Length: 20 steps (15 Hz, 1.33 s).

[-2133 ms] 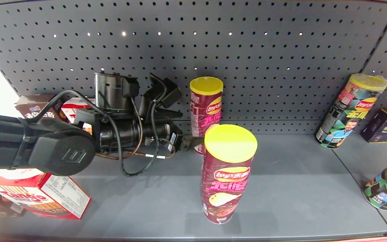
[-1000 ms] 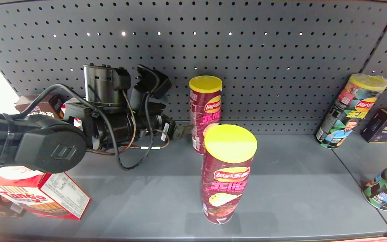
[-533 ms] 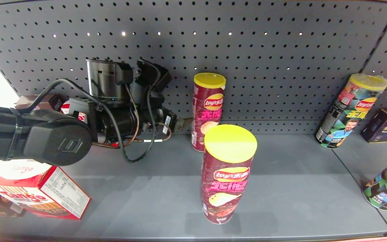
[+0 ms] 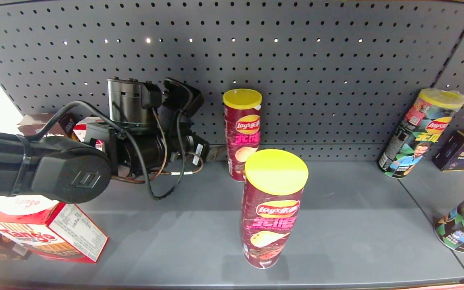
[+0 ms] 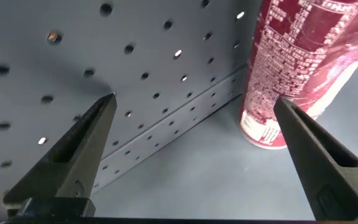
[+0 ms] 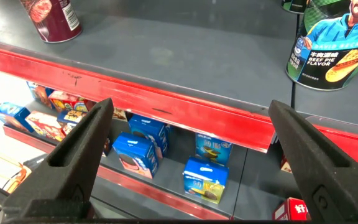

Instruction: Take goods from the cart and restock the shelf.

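**Rear crisp can upright at the back of the shelf, left gripper open beside it**

The rear crisp can (image 4: 242,135) is a tall maroon tube with a yellow lid and its label faces me. It stands upright, long axis vertical, lid up, at the back of the grey shelf (image 4: 357,225) close to the pegboard (image 4: 296,60).

A second can of the same kind (image 4: 274,207) stands upright directly in front of it, nearer the shelf edge.

My left gripper (image 4: 216,153) sits low, just to the left of the rear can, with its jaws spread wide. From the left wrist, the can (image 5: 297,68) lies outside the gap, past one finger. I cannot tell whether that tip touches it.

My right gripper (image 6: 190,106) hangs wide open, holding nothing, in front of the shelf's red front lip (image 6: 166,102).

A green can (image 4: 421,133) stands upright near the pegboard far right, and a red-and-white wafer box (image 4: 46,233) lies at the left.
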### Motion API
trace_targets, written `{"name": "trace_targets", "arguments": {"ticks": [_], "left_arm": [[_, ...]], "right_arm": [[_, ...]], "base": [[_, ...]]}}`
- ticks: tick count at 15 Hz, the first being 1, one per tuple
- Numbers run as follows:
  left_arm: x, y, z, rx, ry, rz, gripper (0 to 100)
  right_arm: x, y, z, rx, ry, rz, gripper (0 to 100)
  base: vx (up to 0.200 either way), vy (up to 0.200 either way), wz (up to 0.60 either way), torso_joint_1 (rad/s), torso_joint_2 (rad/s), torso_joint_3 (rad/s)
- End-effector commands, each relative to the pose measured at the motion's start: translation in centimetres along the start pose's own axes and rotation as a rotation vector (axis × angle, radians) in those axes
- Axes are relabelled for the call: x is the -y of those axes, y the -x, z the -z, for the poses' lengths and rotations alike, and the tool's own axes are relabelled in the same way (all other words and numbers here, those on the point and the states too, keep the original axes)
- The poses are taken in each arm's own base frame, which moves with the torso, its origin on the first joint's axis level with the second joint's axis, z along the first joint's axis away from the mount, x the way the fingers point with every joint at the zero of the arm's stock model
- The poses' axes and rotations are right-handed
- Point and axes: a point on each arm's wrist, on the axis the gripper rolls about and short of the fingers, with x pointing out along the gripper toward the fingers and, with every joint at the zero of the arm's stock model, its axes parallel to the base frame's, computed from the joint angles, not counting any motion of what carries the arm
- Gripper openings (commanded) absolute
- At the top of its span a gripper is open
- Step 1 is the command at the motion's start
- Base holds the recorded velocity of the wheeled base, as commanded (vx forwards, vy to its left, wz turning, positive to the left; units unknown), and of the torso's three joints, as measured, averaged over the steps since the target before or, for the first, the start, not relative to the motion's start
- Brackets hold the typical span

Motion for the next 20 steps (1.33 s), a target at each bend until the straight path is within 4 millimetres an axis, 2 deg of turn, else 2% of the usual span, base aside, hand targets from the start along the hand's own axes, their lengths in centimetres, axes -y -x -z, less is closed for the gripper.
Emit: {"name": "trace_targets", "arguments": {"ticks": [1, 4, 7, 13, 20], "left_arm": [[0.1, 0.6, 0.6, -0.005, -0.001, -0.01, 100], [0.3, 0.6, 1.3, -0.011, -0.003, -0.034, 100], [0.6, 0.3, 1.2, -0.011, -0.005, -0.031, 100], [0.6, -2.1, 2.1, -0.025, -0.002, -0.045, 100], [0.9, -2.6, 2.2, -0.017, -0.004, -0.044, 100]], "right_arm": [[0.0, 0.0, 0.0, -0.001, 0.0, -0.001, 100], [0.0, 0.0, 0.0, -0.001, 0.0, -0.001, 100], [0.0, 0.0, 0.0, -0.001, 0.0, -0.001, 100], [0.0, 0.0, 0.0, -0.001, 0.0, -0.001, 100], [0.0, 0.0, 0.0, -0.001, 0.0, -0.001, 100]], "base": [[0.0, 0.0, 0.0, 0.0, 0.0, 0.0], [0.0, 0.0, 0.0, 0.0, 0.0, 0.0], [0.0, 0.0, 0.0, 0.0, 0.0, 0.0], [0.0, 0.0, 0.0, 0.0, 0.0, 0.0], [0.0, 0.0, 0.0, 0.0, 0.0, 0.0]]}}
